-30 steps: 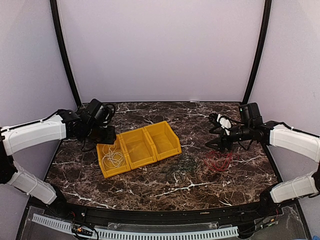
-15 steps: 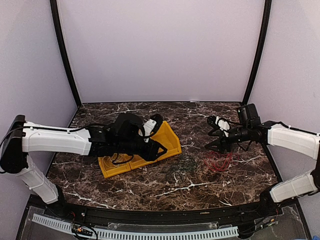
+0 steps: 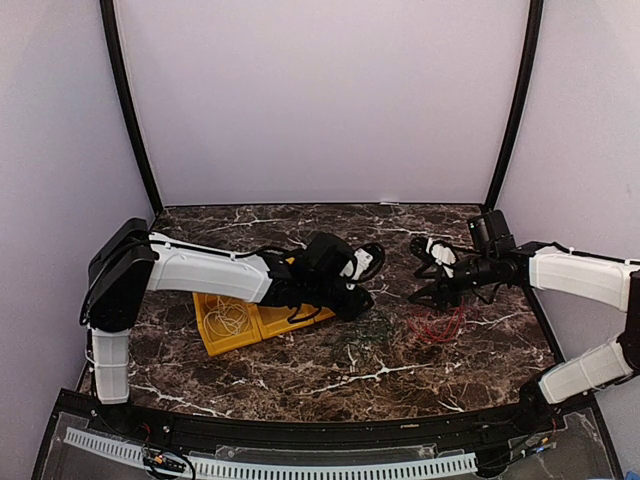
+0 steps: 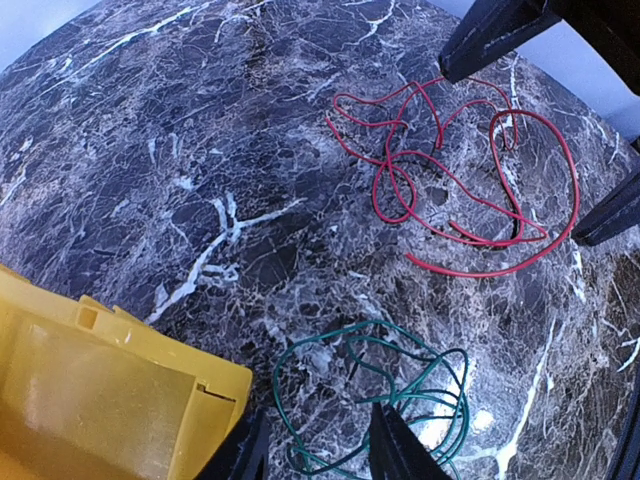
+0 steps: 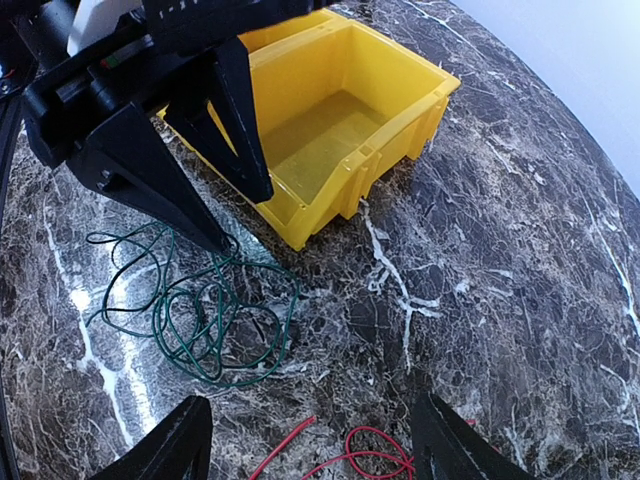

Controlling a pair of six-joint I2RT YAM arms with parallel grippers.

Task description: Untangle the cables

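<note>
L hand [image 4: 318, 452] part-open, tips astride green wire [image 4: 400, 392], gripping nothing; R hand [image 5: 312, 450] wide open above red wire [image 4: 450, 172].

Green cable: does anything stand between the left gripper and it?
Nothing visible. The left gripper hangs open right over the green cable on the bare marble table; the yellow bin sits beside it, not between.

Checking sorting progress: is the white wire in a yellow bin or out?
In. The white wire lies coiled inside the leftmost yellow bin, top view.
</note>
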